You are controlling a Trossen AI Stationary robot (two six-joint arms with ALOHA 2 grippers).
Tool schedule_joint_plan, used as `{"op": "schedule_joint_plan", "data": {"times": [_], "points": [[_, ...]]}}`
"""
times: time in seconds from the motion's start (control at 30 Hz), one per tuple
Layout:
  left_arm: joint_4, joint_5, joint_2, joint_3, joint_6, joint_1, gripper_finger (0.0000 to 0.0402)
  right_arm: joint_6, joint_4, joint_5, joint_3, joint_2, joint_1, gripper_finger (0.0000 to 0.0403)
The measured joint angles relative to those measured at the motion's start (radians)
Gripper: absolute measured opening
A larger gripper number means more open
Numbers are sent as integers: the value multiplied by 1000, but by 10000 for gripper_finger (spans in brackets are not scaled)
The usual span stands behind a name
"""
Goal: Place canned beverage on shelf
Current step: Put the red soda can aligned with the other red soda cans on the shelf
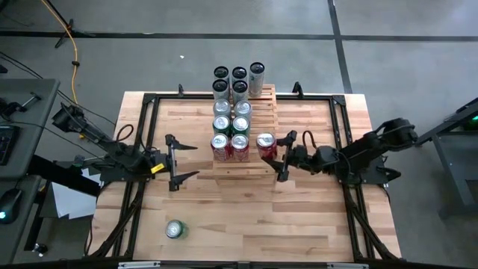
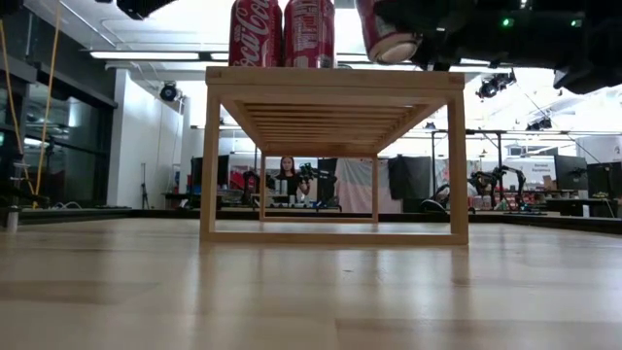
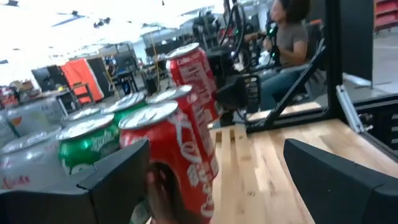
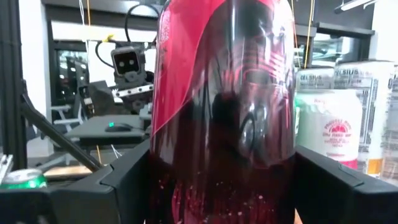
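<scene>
Closest to my right wrist camera is a tall red-and-black aluminium can (image 4: 224,106), filling the view between the right tool's (image 1: 284,156) two dark fingers (image 4: 127,180), which I read as clenched on it. From above, that can (image 1: 266,143) sits at the front right corner of the pale slatted-wood shelf (image 1: 254,170), just beside two red cola cans (image 1: 230,146) already standing in the shelf's front row. From surface height the held can (image 2: 386,31) is tilted, its base just above the shelf's top edge (image 2: 335,78) and not flat on it. Behind the front row on the shelf I see green cans (image 1: 231,124), then white and silver cans (image 1: 239,82) running toward the far end. My left tool (image 1: 174,162) hangs released, fingers spread wide and grasping nothing, to the left of the shelf over the wooden surface (image 1: 299,217). One green can (image 1: 175,229) lies alone on the surface, well apart from the shelf, toward the near left.
</scene>
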Motion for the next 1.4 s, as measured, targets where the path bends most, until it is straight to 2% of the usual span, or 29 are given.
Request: {"op": "schedule_joint_plan", "data": {"times": [0.37,0.57,0.9,1.07,1.3,1.4], "points": [[-69,107,8,0,-87,115,362,5,-37,-5,0,7,-8,287],[-68,110,9,0,-100,129,362,62,-107,-2,0,7,-32,287],[-67,109,9,0,-100,129,362,80,-106,-1,0,7,-45,287],[-65,109,9,0,-100,129,362,126,-103,-1,1,56,-59,287],[-64,109,9,0,-107,128,362,101,24,-7,2,101,-72,287],[-74,109,9,0,-109,128,362,107,11,-11,2,101,-71,287]]}}
